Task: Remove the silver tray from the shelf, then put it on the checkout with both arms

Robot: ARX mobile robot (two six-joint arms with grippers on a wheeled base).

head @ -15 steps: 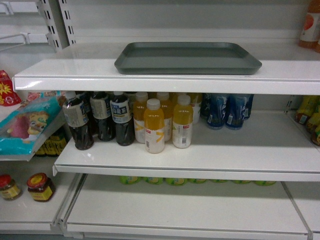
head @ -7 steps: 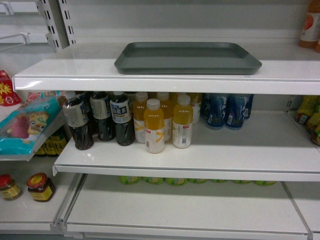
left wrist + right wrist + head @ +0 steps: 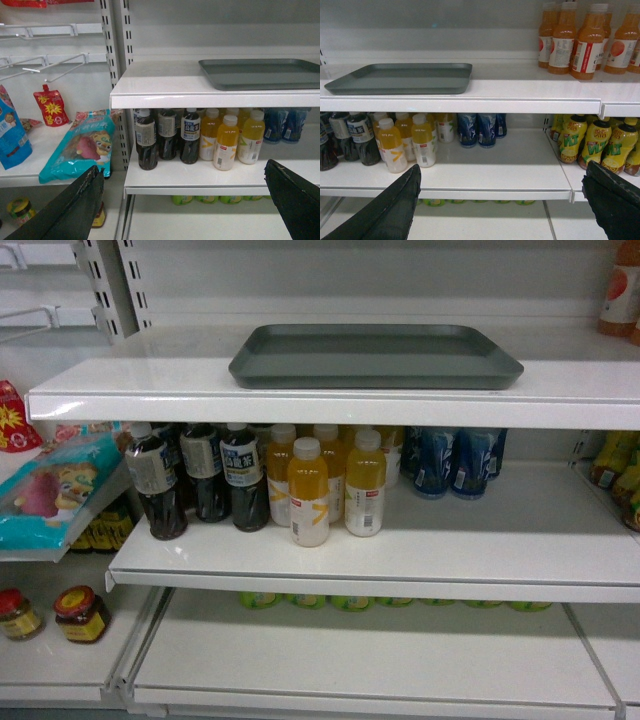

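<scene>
Left gripper and right gripper both spread wide, holding nothing, well short of the shelving. Silver tray sits flat on the shelf, near its front lip, above the bottles.

A shop aisle — white metal shelves on slotted uprights, stocked with rows of dark tea bottles, yellow juice bottles and orange drinks, snack bags and empty peg hooks.

The white shelf carries the silver tray (flat, near its front lip).
</scene>
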